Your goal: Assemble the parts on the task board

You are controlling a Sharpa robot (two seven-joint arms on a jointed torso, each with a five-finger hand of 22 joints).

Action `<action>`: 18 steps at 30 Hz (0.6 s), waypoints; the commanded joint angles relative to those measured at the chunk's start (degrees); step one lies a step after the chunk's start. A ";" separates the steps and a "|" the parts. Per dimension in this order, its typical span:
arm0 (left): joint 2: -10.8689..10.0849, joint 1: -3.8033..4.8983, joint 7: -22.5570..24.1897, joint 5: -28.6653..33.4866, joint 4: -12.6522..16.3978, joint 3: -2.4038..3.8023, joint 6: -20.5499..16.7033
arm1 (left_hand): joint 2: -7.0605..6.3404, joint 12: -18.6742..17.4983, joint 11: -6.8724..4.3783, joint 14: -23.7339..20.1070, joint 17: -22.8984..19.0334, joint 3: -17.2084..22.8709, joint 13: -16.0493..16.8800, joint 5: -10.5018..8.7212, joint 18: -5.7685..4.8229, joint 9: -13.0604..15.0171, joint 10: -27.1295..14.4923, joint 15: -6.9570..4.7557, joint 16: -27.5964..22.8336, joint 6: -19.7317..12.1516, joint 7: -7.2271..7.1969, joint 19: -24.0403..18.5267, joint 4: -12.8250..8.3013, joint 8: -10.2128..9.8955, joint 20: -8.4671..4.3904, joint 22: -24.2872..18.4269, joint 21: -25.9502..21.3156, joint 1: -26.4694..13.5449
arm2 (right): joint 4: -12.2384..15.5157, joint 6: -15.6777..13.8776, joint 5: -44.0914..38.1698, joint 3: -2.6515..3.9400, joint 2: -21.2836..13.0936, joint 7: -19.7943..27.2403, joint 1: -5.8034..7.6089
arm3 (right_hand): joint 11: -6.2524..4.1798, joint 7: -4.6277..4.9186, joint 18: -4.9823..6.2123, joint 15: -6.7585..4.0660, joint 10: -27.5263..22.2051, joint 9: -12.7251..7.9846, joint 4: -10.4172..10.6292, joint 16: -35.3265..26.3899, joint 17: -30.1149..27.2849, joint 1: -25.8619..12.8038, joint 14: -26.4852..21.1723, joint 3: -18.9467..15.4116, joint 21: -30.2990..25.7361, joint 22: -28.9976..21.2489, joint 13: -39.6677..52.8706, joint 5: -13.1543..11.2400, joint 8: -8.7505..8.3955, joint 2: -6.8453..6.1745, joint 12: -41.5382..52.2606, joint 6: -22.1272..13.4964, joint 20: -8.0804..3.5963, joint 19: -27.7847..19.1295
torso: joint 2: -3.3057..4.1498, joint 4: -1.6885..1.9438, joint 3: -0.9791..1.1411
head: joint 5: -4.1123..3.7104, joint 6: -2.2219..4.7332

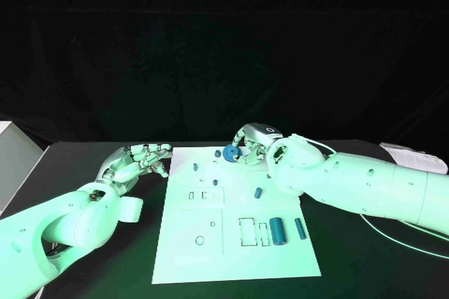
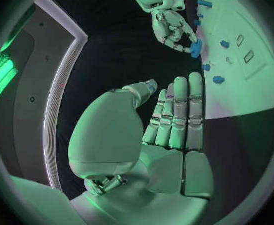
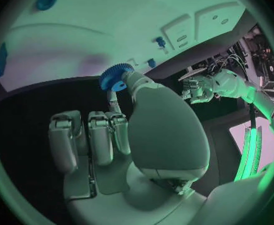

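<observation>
We logged a head camera looking down over the task board (image 1: 234, 247), and two close wrist cameras behind their hands, both sharing that board.

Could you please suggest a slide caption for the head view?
Right hand holds a blue toothed gear above the white task board; left hand waits open.

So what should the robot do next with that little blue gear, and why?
Probably lower the blue gear onto a peg at the task board's far edge. The right hand pinches it just above that edge, while the left hand waits open beside the board.
</observation>
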 commanded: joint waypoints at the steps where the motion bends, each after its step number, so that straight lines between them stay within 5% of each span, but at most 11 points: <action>1: 0.17 -0.02 0.30 -0.27 0.06 0.05 1.03 | 0.16 -0.30 0.14 -0.36 -0.05 0.28 -0.03 -0.29 0.75 0.06 -0.33 0.07 0.29 -0.40 0.07 -0.44 -0.01 0.11 0.08 0.06 0.30 -0.32 | 0.05 -1.72 -5.77 -0.10 1.03 -0.43 -0.40 | -0.34 0.04 -0.81 -0.30 6.01 0.11 0.16 0.24 15.08 -0.20 6.08 0.31 0.35 15.05 15.09 -0.27 0.20 -0.43 0.12 0.34 -0.22 6.00 | 0.03 -0.03 -0.03 | -0.02 0.07; 18: 0.25 -0.02 0.21 -0.29 0.14 0.05 1.10 | 0.17 -0.30 0.17 -0.42 -0.10 0.35 -0.03 -0.29 0.76 0.11 -0.37 0.09 0.35 -0.44 0.10 -0.62 -0.10 0.10 0.12 0.20 0.48 -0.35 | -4.89 -0.49 -8.46 -0.68 7.45 -1.47 -2.09 | -0.33 0.05 -0.81 -0.31 6.01 0.11 0.06 0.24 15.08 -0.24 6.08 0.48 0.35 15.05 15.09 -0.85 0.13 -0.60 0.12 0.29 -0.24 6.00 | 0.13 0.06 -0.02 | 0.24 -0.08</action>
